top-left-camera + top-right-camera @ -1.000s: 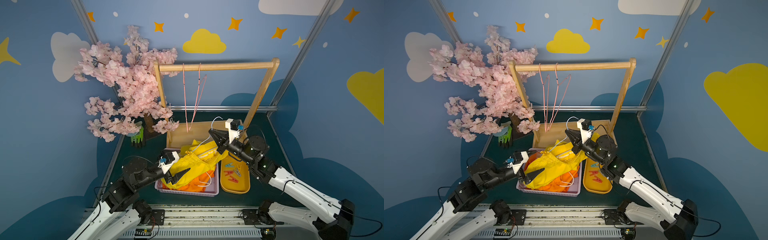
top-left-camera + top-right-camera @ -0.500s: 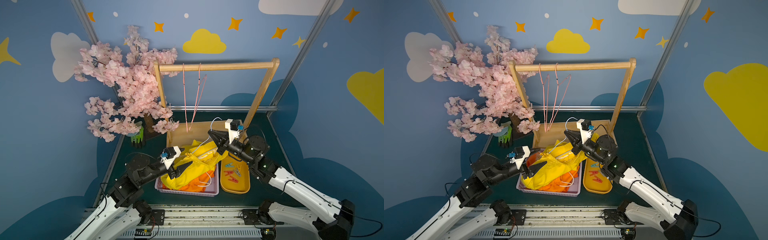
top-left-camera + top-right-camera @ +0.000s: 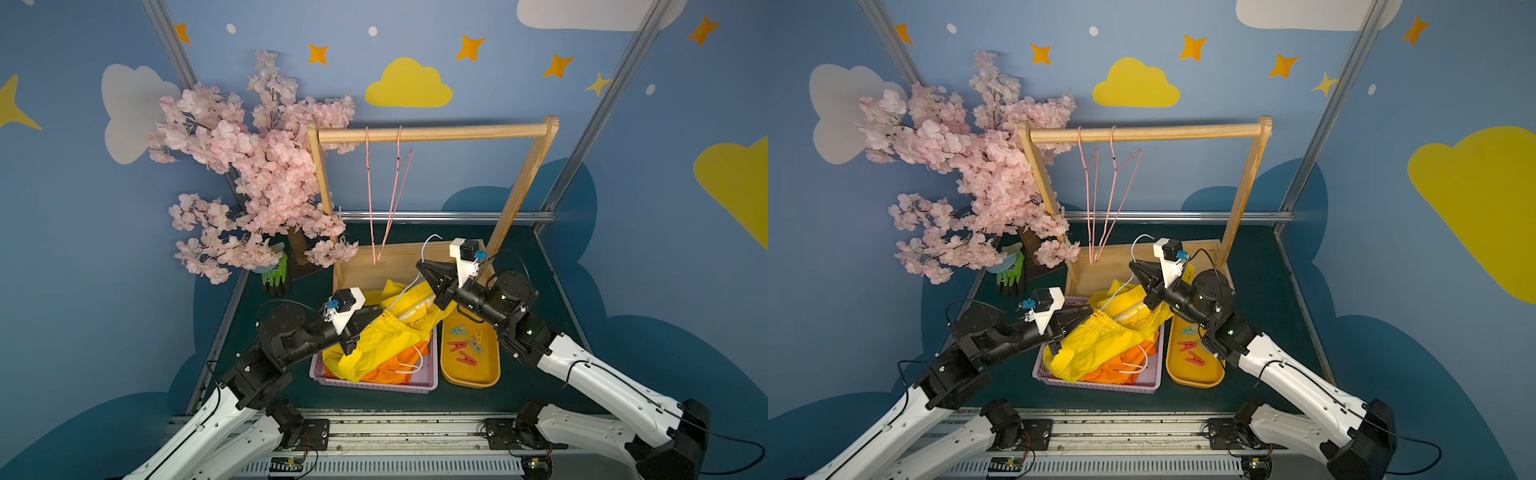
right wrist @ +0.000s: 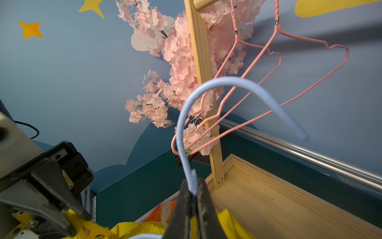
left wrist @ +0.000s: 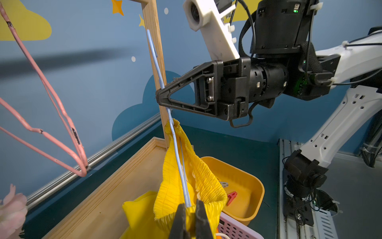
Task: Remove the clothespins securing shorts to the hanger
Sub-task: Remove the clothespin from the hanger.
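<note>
A light blue wire hanger (image 3: 428, 242) (image 4: 227, 80) is held up over the basket, with my right gripper (image 3: 419, 266) (image 4: 194, 186) shut on its neck just below the hook. Yellow shorts (image 3: 386, 336) (image 5: 175, 165) hang from its wire by their gathered waistband and drape into the basket over orange shorts (image 3: 409, 357). My left gripper (image 3: 376, 309) (image 5: 189, 207) is shut at the waistband's lower end, where the wire ends. In the right wrist view a yellow clothespin (image 4: 86, 226) sits in its tips. Several loose clothespins (image 3: 463, 345) lie in the tray.
A lilac basket (image 3: 374, 384) holds the shorts, with a yellow tray (image 3: 469, 380) beside it on the right. Behind stands a wooden rack (image 3: 432, 133) with two bare pink hangers (image 3: 370, 187). A pink blossom tree (image 3: 257, 166) and green gloves (image 3: 276, 272) are at the back left.
My left gripper, open a second ago, has moved forward to the yellow waistband and shut there. The right gripper has kept its hold on the hanger.
</note>
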Available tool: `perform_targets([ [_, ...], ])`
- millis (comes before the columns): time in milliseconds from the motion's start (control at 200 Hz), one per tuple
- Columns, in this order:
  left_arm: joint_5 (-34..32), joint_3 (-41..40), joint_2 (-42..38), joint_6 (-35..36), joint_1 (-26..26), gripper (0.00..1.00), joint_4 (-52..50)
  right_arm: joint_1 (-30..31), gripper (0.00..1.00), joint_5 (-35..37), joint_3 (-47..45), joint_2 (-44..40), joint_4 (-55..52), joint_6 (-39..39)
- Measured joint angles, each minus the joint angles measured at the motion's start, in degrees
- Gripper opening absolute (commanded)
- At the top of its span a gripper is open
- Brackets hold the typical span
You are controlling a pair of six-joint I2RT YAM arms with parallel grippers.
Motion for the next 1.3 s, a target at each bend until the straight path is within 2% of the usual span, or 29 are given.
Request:
perform_targets([
  [270,-1.1,0.0,0.1,-0.3,0.0,0.03,0.0,0.0,0.0,-0.4,-1.1,0.0,-0.3,-0.3],
  [546,-8.9,-0.9,-3.1,0.1,-0.1,0.03,2.3,0.5,0.0,-1.5,-1.1,1.0,-0.6,-0.4],
  [711,-12.0,-1.6,-5.6,0.3,-0.1,0.03,3.6,3.9,0.0,2.1,0.6,1.9,-5.9,-0.2],
  [921,-12.1,-1.6,-5.2,0.3,-0.1,0.03,4.7,7.5,0.0,6.0,6.8,5.8,-14.5,1.5],
  [1076,-11.7,-1.6,-4.1,0.0,-0.1,0.03,4.7,7.1,0.0,7.8,7.0,9.0,-16.5,3.7],
  [1301,-10.4,-1.6,-3.3,-0.7,-0.1,0.03,4.7,4.6,0.0,6.7,7.7,15.0,-18.4,6.8],
])
